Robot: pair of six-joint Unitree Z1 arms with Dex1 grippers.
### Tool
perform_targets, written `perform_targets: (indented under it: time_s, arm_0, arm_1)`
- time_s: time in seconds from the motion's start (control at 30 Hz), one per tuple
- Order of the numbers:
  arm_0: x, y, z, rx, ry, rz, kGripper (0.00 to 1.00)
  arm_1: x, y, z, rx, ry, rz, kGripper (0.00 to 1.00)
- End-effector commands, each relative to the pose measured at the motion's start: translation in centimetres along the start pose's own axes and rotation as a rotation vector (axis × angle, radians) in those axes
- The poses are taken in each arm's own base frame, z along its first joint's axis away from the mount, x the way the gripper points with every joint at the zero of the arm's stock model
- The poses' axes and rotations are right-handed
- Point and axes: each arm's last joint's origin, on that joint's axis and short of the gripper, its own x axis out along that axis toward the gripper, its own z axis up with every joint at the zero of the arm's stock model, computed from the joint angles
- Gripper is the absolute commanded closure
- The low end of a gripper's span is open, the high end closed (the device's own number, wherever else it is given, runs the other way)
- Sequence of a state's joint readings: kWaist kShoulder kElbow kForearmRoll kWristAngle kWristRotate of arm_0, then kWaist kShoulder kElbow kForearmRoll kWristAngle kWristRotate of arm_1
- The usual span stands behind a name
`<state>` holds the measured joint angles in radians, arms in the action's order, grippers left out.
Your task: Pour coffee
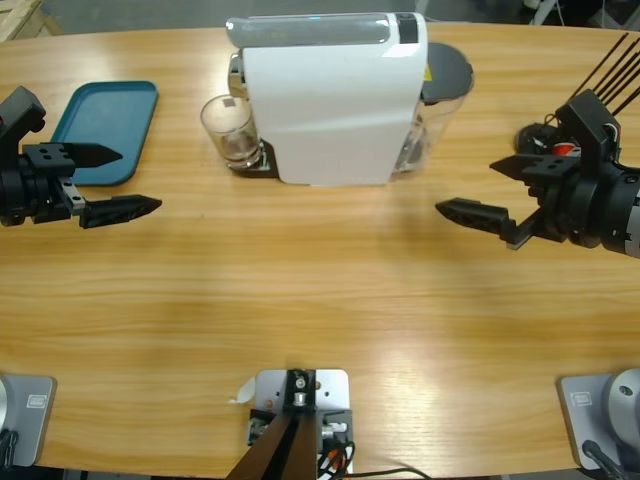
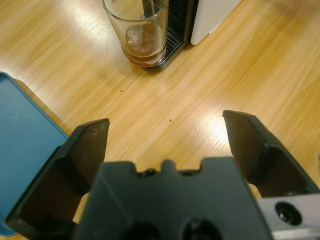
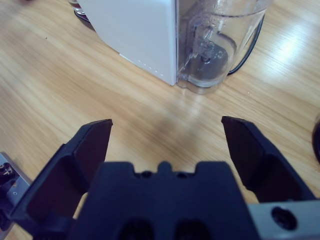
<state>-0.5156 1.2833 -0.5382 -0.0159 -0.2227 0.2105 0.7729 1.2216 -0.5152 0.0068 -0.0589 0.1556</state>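
A clear glass (image 1: 229, 128) stands on the drip tray at the left end of the white coffee machine (image 1: 330, 100). A shallow layer of brown coffee (image 2: 145, 44) lies in the bottom of the glass (image 2: 142, 27). My left gripper (image 1: 138, 180) hovers open and empty at the table's left, pointing right, well short of the glass. In its wrist view the left gripper (image 2: 167, 122) aims at bare wood below the glass. My right gripper (image 1: 465, 187) is open and empty at the right, pointing left toward the machine (image 3: 135, 35). The right gripper (image 3: 167, 122) holds nothing.
A blue tray (image 1: 105, 130) lies at the back left, beside the left gripper. The machine's clear water tank (image 3: 215, 45) sits at its right end. A small dark object with a red spot (image 1: 563, 148) shows behind the right gripper. Thin black rods (image 1: 612, 65) stand at the far right.
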Motion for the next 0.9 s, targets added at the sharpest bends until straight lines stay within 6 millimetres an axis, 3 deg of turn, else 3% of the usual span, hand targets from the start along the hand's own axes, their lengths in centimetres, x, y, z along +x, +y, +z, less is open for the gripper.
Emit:
perform_targets:
  time_s: [0.03,0.9]
  arm_0:
    - [0.47,0.16,-0.81,-0.017,0.034,0.013,0.004]
    - [0.56,0.08,-0.89,-0.014,0.036,-0.002,0.003]
  arm_1:
    - [1.01,-0.06,-0.86,0.008,0.052,-0.006,0.000]
    - [1.11,-0.07,-0.98,0.010,0.059,-0.007,0.000]
